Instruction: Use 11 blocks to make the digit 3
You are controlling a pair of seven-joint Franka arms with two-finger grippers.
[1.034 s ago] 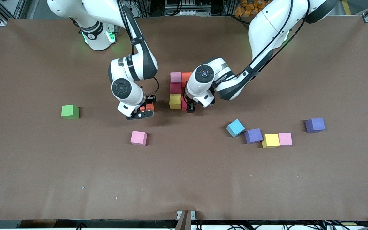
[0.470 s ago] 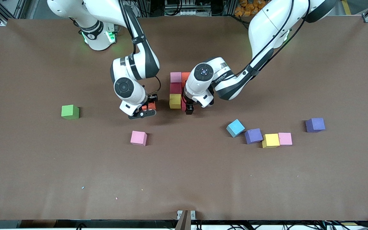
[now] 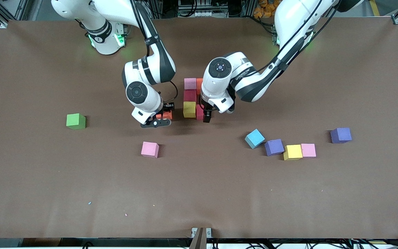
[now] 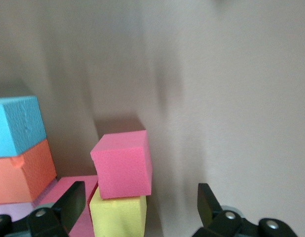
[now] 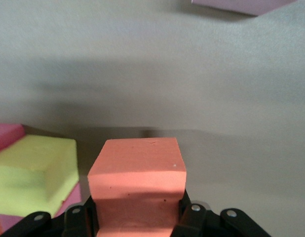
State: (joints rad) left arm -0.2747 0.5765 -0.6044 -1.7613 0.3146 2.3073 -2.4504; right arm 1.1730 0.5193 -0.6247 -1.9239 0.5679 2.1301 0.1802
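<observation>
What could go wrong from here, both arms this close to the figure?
1. Right gripper carries an orange block beside the yellow block; a low approach may shove the figure.
2. Left gripper, open, is clear above the pink-red block; lowering askew could knock it.
3. The wrists may collide.

Glossy white rounded arm shells with black joint bands, round dark-centred caps on the wrist housings, thin black cables looped along the links, green lights glowing at the bases, and black two-finger ends fastened with small silver screws.
</observation>
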